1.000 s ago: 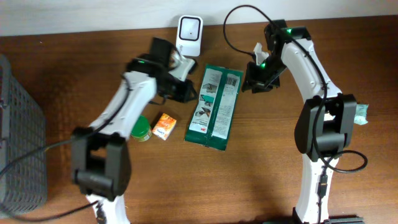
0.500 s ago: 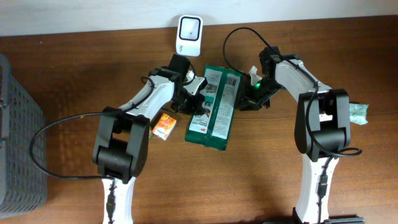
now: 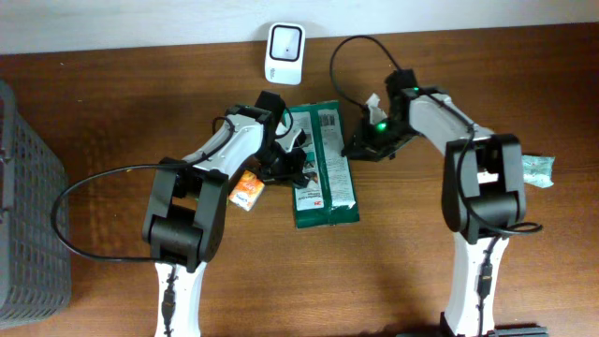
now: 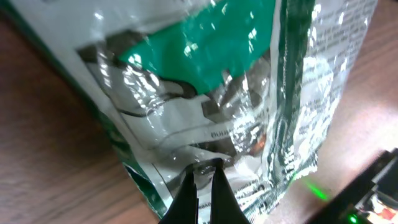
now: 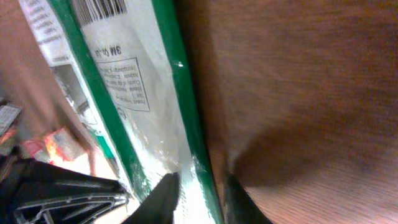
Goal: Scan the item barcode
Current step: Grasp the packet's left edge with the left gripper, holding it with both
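The item is a flat green and white package [image 3: 323,168] lying on the wooden table below the white scanner [image 3: 284,42]. Its barcode [image 3: 326,120] faces up at the far end, towards the scanner, and shows in the right wrist view too [image 5: 99,9]. My left gripper [image 3: 298,168] is at the package's left side; in the left wrist view its tips [image 4: 204,174] are shut on the crinkled film of the package [image 4: 249,74]. My right gripper [image 3: 356,148] is partly open at the right green edge of the package [image 5: 124,93], its fingers [image 5: 165,193] straddling that edge.
A small orange box [image 3: 247,189] lies just left of the package, beside the left arm. A grey basket [image 3: 28,206] stands at the left table edge. A teal scrap [image 3: 540,171] lies at the far right, behind the right arm.
Both arms have closed in on the package. It has turned: its far barcode end swung left toward the scanner and its near end right. The left gripper has shut.
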Robot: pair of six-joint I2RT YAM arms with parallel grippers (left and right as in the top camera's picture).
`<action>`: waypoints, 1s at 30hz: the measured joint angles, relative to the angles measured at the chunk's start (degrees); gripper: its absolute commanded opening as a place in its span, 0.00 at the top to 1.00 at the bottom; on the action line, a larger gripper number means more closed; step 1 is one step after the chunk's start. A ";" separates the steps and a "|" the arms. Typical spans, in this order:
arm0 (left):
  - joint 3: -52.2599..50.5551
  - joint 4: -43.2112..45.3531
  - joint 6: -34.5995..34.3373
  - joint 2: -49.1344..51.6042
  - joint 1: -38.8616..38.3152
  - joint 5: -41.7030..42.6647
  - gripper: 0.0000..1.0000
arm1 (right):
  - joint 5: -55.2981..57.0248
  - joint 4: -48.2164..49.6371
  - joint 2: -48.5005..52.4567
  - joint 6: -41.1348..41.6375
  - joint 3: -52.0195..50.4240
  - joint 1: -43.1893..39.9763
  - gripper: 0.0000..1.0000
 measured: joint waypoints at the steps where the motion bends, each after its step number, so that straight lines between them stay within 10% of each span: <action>1: 0.00 -0.48 0.00 0.04 -0.07 0.90 1.00 | -1.68 -1.62 -0.07 -2.08 -0.02 -1.92 0.66; 8: 0.00 -0.22 -0.13 0.11 -0.74 5.42 1.00 | -12.39 -4.83 -1.27 -18.75 -5.27 -8.20 0.67; 30: 17.00 -9.09 4.81 2.32 2.08 -19.34 1.00 | -18.45 9.14 -2.75 -8.31 -15.69 -1.03 0.61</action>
